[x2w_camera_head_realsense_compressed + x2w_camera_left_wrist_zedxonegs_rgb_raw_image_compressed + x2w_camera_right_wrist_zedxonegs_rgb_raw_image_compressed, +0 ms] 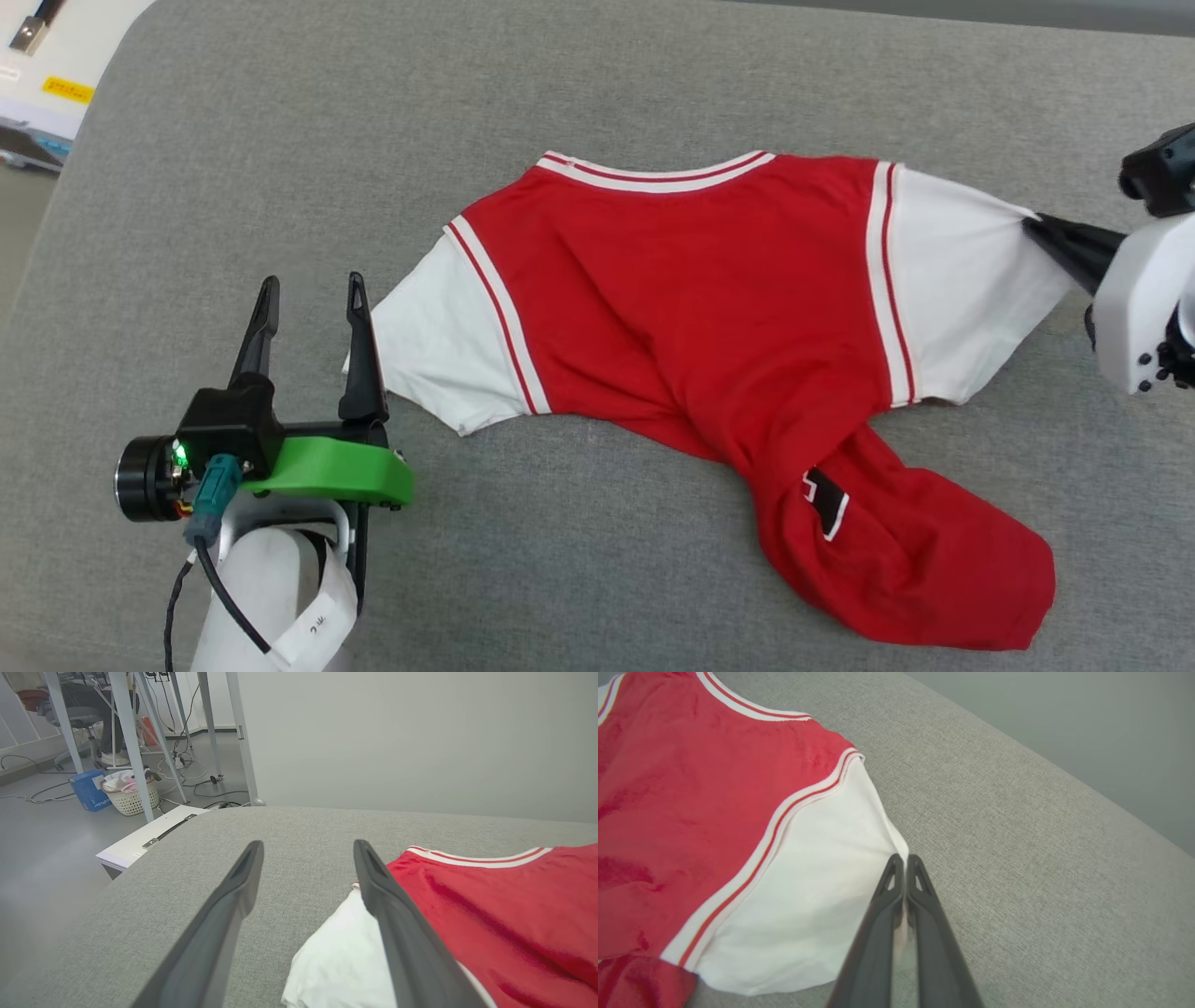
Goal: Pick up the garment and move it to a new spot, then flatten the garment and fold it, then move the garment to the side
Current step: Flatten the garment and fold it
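Head view showed the garment (709,299) lying mid-table on the grey cloth-covered table (280,140), plain red side up. Its striped collar (653,175) pointed to the far edge and away from the robot. The widest line ran sleeve to sleeve, left to right across the table. The body itself ran from the collar toward the robot, then kinked off to the robot's right, where the hem end (943,588) lay twisted and bunched. A scrap of black lettering (826,504) peeked out at the kink.

The right sleeve (971,289) was drawn to a point at its outer tip, w/ the right hand (1032,221) clamped on that tip, fingers pressed together and white cloth pinched between them. The left sleeve (429,345) lay slack. The left hand (313,285) hung high beside it w/ fingers wide apart and nothing between them. Its inner finger overlapped the sleeve's outer edge in the head view, but was well above it.

Step in hand, by my read: flattening, w/ one sleeve gripped and the other not yet. Next move probably called for the left hand to come down toward the garment so the sleeve edge sat between its fingers, then close on it. After that both hands could pull apart along the sleeve line and drag or lift — the twisted lower body needed to fall straight toward the robot before any fold. Pulling w/ the right hand alone would likely just slide the whole garment sideways.
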Motion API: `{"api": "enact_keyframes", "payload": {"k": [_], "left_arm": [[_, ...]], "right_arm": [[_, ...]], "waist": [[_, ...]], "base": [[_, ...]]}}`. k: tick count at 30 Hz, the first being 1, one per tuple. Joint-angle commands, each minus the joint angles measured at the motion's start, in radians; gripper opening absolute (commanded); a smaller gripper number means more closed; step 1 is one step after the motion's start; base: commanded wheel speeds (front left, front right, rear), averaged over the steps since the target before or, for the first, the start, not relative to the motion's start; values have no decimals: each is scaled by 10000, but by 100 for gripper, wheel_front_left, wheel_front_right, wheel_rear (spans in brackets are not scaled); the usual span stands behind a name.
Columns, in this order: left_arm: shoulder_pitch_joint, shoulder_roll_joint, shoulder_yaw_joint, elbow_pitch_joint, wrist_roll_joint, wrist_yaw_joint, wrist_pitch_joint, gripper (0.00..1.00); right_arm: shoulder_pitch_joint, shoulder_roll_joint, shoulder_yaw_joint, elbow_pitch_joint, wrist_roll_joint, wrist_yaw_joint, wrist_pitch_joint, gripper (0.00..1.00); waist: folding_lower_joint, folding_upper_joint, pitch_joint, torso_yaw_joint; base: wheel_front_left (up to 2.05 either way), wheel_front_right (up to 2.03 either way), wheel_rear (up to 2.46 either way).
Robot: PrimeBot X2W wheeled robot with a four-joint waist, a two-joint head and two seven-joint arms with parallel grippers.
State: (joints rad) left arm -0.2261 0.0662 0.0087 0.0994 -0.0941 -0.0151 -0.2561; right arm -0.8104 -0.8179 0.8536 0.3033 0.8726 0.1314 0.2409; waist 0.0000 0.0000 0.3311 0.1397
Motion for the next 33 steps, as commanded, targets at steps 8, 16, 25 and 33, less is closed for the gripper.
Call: {"api": "enact_keyframes", "payload": {"k": [8,16,25,33], "left_arm": [[61,-60,149,32,277,-229,-57,100],[-185,-76,141,156,392,-370,-57,100],[-494,-113,33,313,392,-399,-57,100],[-434,-96,265,489,389,-387,-57,100]], "right_arm": [[788,-962,-1588,-161,712,-7,145,0],[853,-723,-2352,1526,718,-7,864,0],[574,542,-2380,4135,-20,-7,970,0],[537,1174,-2702,4745,-24,-7,-928,100]], "waist": [[0,0,-73,-650],[0,0,323,-604],[0,0,723,-369],[0,0,326,-504]], "base": [[0,0,0],[0,0,0],[0,0,0],[0,0,0]]}}
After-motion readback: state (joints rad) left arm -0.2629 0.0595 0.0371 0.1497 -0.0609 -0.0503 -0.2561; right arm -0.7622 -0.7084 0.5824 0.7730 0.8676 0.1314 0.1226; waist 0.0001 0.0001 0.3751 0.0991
